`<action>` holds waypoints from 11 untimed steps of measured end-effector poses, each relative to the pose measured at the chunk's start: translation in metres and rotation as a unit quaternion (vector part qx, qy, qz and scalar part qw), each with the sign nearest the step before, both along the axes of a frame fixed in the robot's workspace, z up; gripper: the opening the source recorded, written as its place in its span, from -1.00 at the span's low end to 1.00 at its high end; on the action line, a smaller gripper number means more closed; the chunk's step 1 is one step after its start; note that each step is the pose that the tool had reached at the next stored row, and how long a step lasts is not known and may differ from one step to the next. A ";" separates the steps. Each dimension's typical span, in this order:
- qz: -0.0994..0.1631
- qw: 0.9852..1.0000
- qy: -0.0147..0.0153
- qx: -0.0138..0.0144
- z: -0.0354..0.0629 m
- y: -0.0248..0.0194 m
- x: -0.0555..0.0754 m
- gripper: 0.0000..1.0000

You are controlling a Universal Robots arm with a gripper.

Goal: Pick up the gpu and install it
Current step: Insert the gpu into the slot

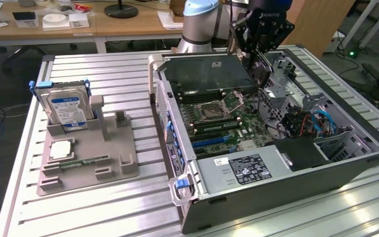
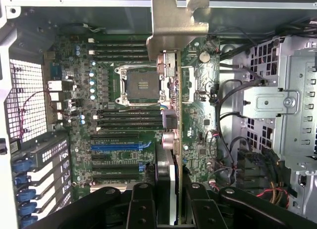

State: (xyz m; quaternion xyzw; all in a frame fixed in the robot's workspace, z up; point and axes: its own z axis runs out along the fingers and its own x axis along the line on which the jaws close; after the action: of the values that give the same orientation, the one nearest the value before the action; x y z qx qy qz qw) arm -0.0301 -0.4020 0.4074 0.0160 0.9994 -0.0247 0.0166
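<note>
**Over the open case: gpu in the jaws, not yet seated**

Above the motherboard [image 2: 129, 135], inside the open computer case [image 1: 347, 163], the gpu [image 2: 173, 140] hangs in the jaws; jaws are closed down to a narrow gap and clamp the card from both faces, one black finger [image 2: 141, 204] on each side. In the wrist view the card shows edge-on, with its silver bracket [image 2: 178, 26] at the end away from the jaws. In the exterior view the arm [image 1: 199, 19] stands at the far end of the case, with the card below it over the board near the drive cage [image 1: 282, 94]. Cannot tell whether the card's lower edge touches anything.

Step in hand, as I read it: pick is done; card is being carried or positioned for install; no sign it sits in a slot. The blue slot [image 2: 116, 146] and the black slots beside it are bare; the card's edge appears to run across them, not along them.

Judgement on what seating calls for: card edge parallel to a slot and right over it, bracket toward the rear slot covers [image 2: 22, 184], then a straight press down; the cpu socket [image 2: 136, 85] and loose cables [image 2: 233, 115] are close, so snag risk.

Elsewhere: on the bench [image 1: 110, 207], well apart from the case, a grey fixture [image 1: 104, 163] holds the hard drive [image 1: 67, 108] upright and a memory stick [image 1: 81, 162] lying flat; both untouched.
</note>
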 end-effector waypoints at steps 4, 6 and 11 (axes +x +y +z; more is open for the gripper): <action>0.012 1.000 0.000 0.000 0.0000 -0.0004 0.000 -0.44; 0.020 1.000 0.000 0.000 0.0000 -0.0005 0.000 -0.44; 0.044 0.999 0.000 0.000 0.0001 -0.0005 0.000 -0.44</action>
State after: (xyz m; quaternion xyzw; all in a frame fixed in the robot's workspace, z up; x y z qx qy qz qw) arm -0.0301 -0.4025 0.4074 -0.0280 0.9992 -0.0240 0.0176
